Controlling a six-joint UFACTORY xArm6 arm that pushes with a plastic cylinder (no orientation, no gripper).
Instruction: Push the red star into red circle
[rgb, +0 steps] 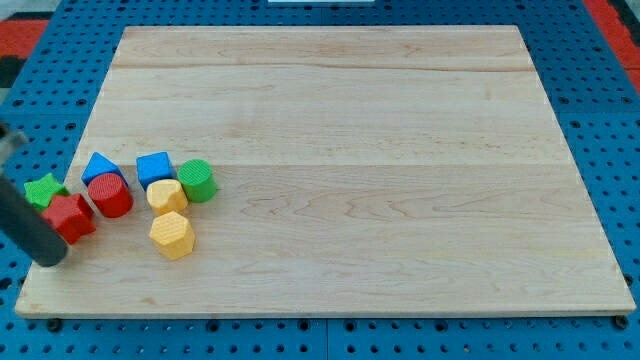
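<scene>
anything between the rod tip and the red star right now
No. In the camera view my tip sits just to the left and below the red star, right at its edge, with no block between. The red circle lies on the star's far side.

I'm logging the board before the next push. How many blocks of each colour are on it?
Red: 2, red star and red circle
Blue: 2, blue block and blue cube
Green: 2, green star and green circle
Yellow: 2, yellow block and yellow hexagon
Total: 8

My tip sits lower left of the red star.
</scene>
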